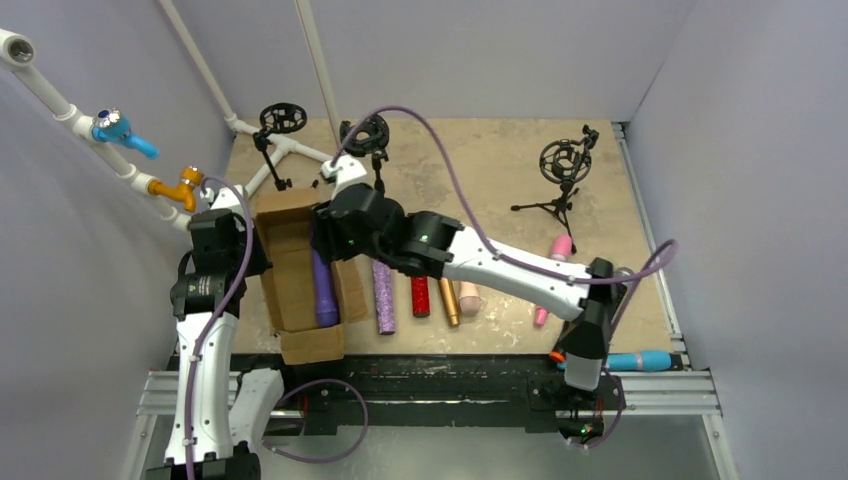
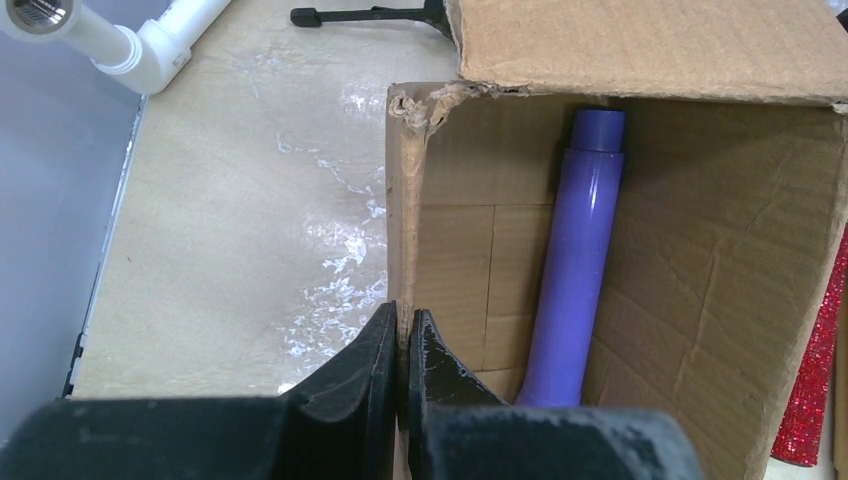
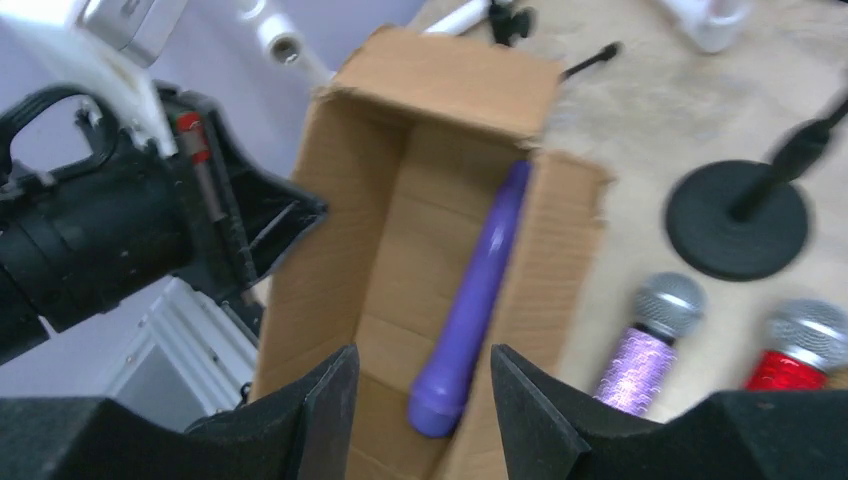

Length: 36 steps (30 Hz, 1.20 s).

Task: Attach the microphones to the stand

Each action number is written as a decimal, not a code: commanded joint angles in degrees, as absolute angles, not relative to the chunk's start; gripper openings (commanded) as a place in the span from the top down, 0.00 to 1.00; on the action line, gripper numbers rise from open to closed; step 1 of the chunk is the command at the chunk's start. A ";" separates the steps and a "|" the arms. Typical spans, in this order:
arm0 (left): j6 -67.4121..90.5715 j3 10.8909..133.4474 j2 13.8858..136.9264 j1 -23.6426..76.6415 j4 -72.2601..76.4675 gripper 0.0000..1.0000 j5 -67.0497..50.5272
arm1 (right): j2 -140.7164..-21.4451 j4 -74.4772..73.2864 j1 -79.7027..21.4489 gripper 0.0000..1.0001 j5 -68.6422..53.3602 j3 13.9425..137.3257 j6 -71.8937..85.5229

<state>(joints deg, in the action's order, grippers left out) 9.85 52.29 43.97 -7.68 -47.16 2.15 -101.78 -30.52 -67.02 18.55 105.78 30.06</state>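
A plain purple microphone lies inside an open cardboard box. My left gripper is shut on the box's left wall. My right gripper hangs open over the box, above the purple microphone's rounded end, touching nothing. On the table to the right lie glittery purple, glittery red, gold, peach and pink microphones. A tripod stand with a ring mount stands at the back right.
Two more ring-mount stands stand behind the box; one round black base shows in the right wrist view. White pipes with a blue tap and an orange tap run along the left wall. A blue microphone lies on the front rail.
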 commanded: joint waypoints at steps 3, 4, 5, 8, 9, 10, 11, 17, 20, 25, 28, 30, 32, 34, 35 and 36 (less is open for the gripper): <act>11.06 54.23 43.42 -7.47 -44.47 1.00 2.96 | -115.75 -36.91 -71.26 0.45 17.53 118.48 30.32; 11.26 54.50 43.75 -7.45 -45.15 1.00 3.47 | -117.13 -37.16 -71.54 0.45 17.38 119.73 30.04; 11.44 54.71 44.03 -7.45 -45.58 1.00 3.82 | -118.43 -37.44 -71.62 0.45 17.13 120.67 29.79; 11.79 54.93 44.62 -7.42 -46.22 1.00 3.66 | -121.83 -37.61 -71.63 0.45 16.67 122.36 28.77; 11.94 54.95 44.65 -7.42 -46.31 1.00 3.36 | -122.88 -37.79 -71.63 0.45 16.10 122.65 28.74; 12.06 54.87 44.60 -7.45 -46.25 1.00 3.06 | -124.10 -37.99 -71.56 0.44 16.46 122.88 28.63; 12.19 54.91 44.50 -7.45 -46.24 1.00 2.72 | -125.33 -38.28 -71.55 0.45 17.11 123.25 28.39; 12.89 55.36 43.88 -7.42 -46.72 1.00 0.64 | -132.93 -40.45 -71.37 0.44 21.62 127.55 27.38; 13.16 55.37 43.68 -7.36 -47.15 1.00 0.26 | -136.73 -42.58 -71.28 0.44 24.48 131.82 26.62; 14.33 55.35 43.38 -7.36 -47.43 1.00 -2.43 | -140.50 -43.71 -71.28 0.43 28.49 134.10 24.87; 15.03 55.95 43.24 -7.32 -47.88 1.00 -3.09 | -141.59 -44.50 -71.28 0.43 29.86 133.83 24.50; 15.46 56.07 43.24 -7.38 -47.97 1.00 -3.25 | -141.13 -43.83 -71.28 0.43 30.79 132.41 24.23; 15.83 56.04 43.37 -7.29 -47.99 1.00 -3.25 | -140.63 -42.90 -71.28 0.43 30.80 131.37 24.01; 16.14 55.83 43.48 -7.23 -48.10 1.00 -3.37 | -141.25 -42.80 -71.28 0.43 30.72 131.65 23.66; 16.31 55.91 43.58 -7.22 -48.22 1.00 -3.46 | -141.81 -42.77 -71.28 0.43 30.31 131.80 23.63; 16.42 55.98 43.59 -7.29 -48.35 1.00 -3.65 | -142.44 -42.73 -71.28 0.44 29.84 131.91 23.64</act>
<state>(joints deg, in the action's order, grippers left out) 13.41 52.40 44.69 -7.57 -49.21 0.19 -140.38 -42.04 -71.96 28.64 132.18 24.77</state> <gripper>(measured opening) 0.031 0.562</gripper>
